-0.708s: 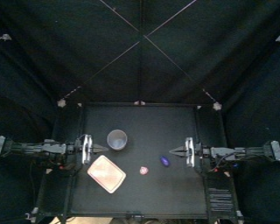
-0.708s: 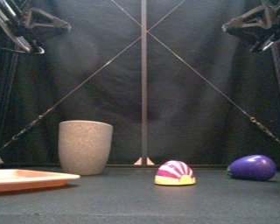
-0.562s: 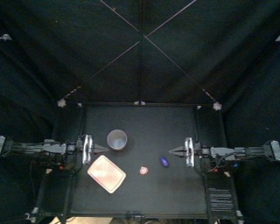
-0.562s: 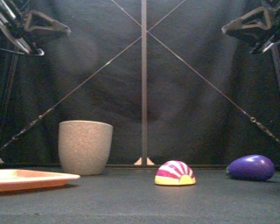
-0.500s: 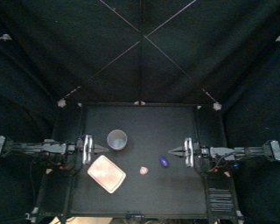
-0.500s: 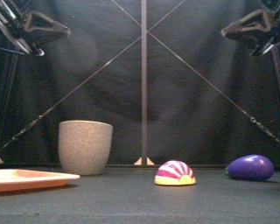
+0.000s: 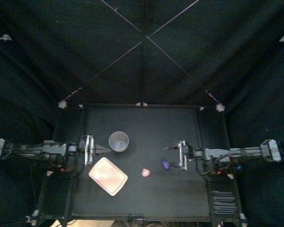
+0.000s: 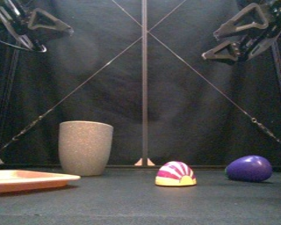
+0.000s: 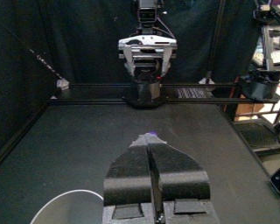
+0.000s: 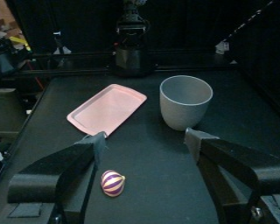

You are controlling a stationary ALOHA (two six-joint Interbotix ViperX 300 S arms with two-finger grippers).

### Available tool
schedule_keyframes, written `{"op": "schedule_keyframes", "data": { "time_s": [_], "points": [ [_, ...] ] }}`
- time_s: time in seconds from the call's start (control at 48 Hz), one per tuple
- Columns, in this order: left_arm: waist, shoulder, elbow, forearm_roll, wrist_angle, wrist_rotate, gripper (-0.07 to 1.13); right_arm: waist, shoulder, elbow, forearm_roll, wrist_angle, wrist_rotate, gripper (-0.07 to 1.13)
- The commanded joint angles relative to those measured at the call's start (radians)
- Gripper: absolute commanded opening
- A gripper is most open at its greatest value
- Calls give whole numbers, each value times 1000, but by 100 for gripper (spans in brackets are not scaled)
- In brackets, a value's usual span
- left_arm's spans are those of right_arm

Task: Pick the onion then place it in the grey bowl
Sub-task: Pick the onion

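Note:
The eggplant [image 7: 169, 163] is a smooth purple toy lying on the table's right side, low at the right of the front view [image 8: 249, 168] and small in the left wrist view [image 9: 147, 138]. The grey speckled cup [image 7: 118, 139] stands upright at mid-left [image 8: 85, 148] [image 10: 185, 101]. My right gripper [image 7: 185, 156] hovers just right of the eggplant, jaws open wide [image 10: 145, 140] with nothing between them; the eggplant is hidden in the right wrist view. My left gripper [image 7: 75, 152] rests at the left edge, shut and empty [image 9: 152, 171].
The onion, a striped pink, yellow and white dome toy [image 7: 145, 171], lies left of the eggplant, toward the front [image 8: 175, 173] [image 10: 115, 182]. The flat pink tray [image 7: 107, 175] sits at the front left [image 8: 25, 180] [image 10: 108, 107], near the cup.
My right arm has reached in from the right toward the table's middle, ending near the eggplant. The left arm, the onion, the cup and the tray have not moved; the eggplant has rolled slightly left.

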Motion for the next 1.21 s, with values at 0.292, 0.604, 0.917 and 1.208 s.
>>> {"op": "schedule_keyframes", "data": {
  "time_s": [0.292, 0.604, 0.917, 1.208],
  "points": [
    [17, 2, -29, 2, -3, 0, 2, 43, 268, -132, 5, -29, 0, 104],
    [25, 2, -28, 0, -3, 0, 2, 97, 555, -279, 0, 184, -2, 104],
    [40, 0, -21, 2, -5, 2, 2, 133, 762, -428, -51, 367, -12, 104],
    [58, 0, -12, 2, -3, 2, 2, 141, 839, -479, -69, 396, -11, 104]
  ]
}}
